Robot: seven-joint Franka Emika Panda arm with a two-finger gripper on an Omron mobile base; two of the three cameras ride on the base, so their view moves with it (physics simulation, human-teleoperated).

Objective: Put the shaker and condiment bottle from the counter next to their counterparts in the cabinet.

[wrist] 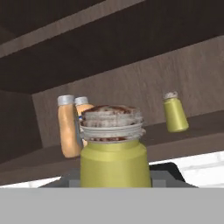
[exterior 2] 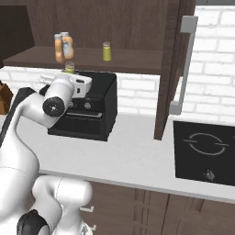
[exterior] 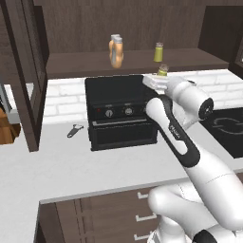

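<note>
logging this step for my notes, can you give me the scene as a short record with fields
held item: shaker, gripped by the fingers, upright, raised near the front edge of the cabinet shelf
gripper: gripper shut on the shaker, above the toaster oven
cabinet shelf: shelf holds two condiment bottles side by side and a second shaker standing apart to their right
counter: counter with a small dark tool left of the oven
task state: both bottles on the shelf; held shaker not yet set down
</note>
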